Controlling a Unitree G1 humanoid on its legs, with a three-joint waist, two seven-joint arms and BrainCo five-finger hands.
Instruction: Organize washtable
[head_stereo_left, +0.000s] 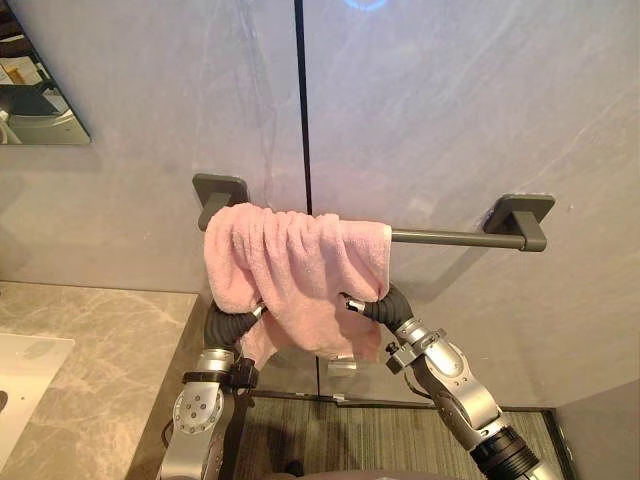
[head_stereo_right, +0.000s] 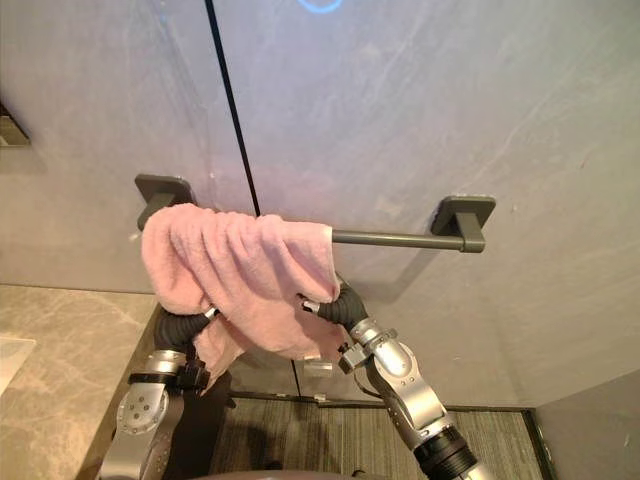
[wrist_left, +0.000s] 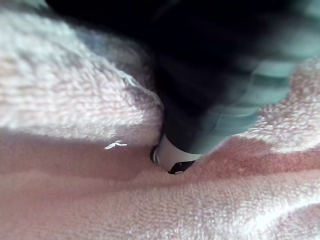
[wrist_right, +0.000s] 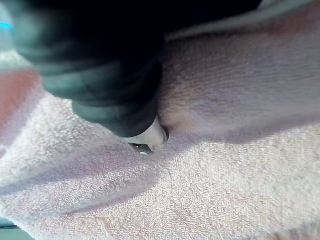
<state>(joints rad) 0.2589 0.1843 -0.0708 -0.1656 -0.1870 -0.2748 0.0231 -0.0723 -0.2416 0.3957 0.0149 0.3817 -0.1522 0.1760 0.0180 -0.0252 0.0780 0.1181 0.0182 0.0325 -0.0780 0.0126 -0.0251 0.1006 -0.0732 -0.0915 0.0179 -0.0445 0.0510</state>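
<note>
Pink towel, dark grey rail

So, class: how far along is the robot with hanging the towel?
Done: the pink towel is draped over the wall rail. In hand: the left hand and right hand both reach into its folds. Left: it sits bunched at the rail's left end, so spreading it probably remains.

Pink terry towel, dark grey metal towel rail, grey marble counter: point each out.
Pink terry towel (head_stereo_left: 290, 270): left eye view, middle of its draped front.
Dark grey metal towel rail (head_stereo_left: 450, 237): left eye view, bare bar beside the towel.
Grey marble counter (head_stereo_left: 100, 330): left eye view, bare top by the wall.
</note>
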